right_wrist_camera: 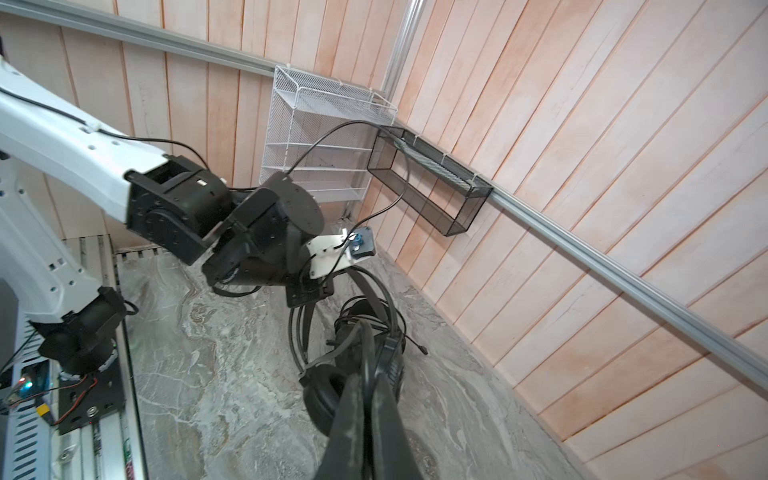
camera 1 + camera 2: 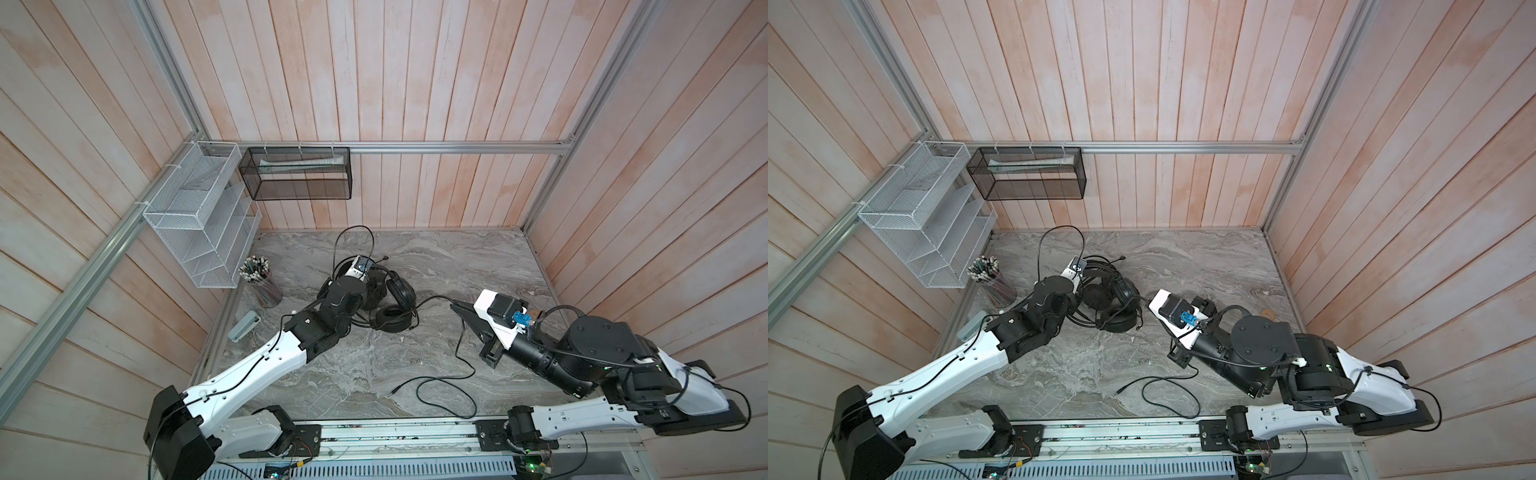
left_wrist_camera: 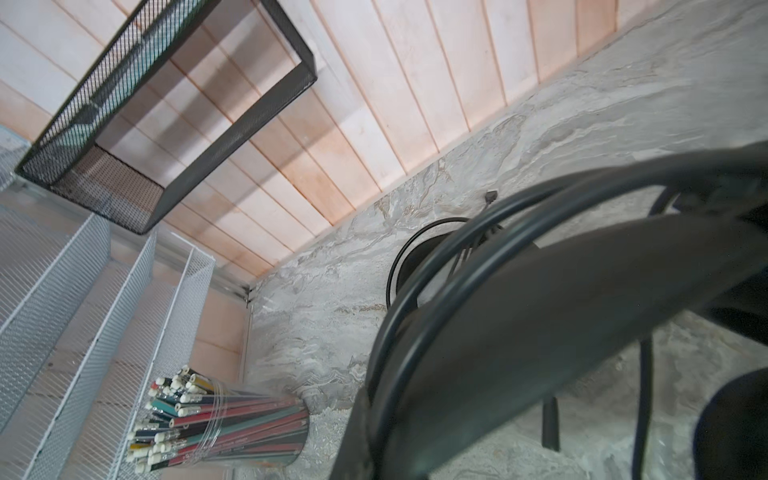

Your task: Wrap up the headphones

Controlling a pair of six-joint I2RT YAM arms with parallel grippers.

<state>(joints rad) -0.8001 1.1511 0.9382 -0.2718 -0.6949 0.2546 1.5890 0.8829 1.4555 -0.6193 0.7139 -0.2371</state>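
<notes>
Slack cable (image 2: pixel 446 380) loops on counter (image 2: pixel 316 374), nearer than headphones (image 2: pixel 395 303), plug end free. Right gripper (image 2: pixel 455 306), right of headphones and apart, pinches that cable mid-run; short span back to headphones nearly taut. Left gripper (image 2: pixel 376 286) sits on top of headphones, held part-open around their headband. Pencil cup (image 2: pixel 264 284) left of headphones. Best way: left pins heap, right carries cable round headphones in even turns, light tension, slack trailing clear of other cords.
</notes>
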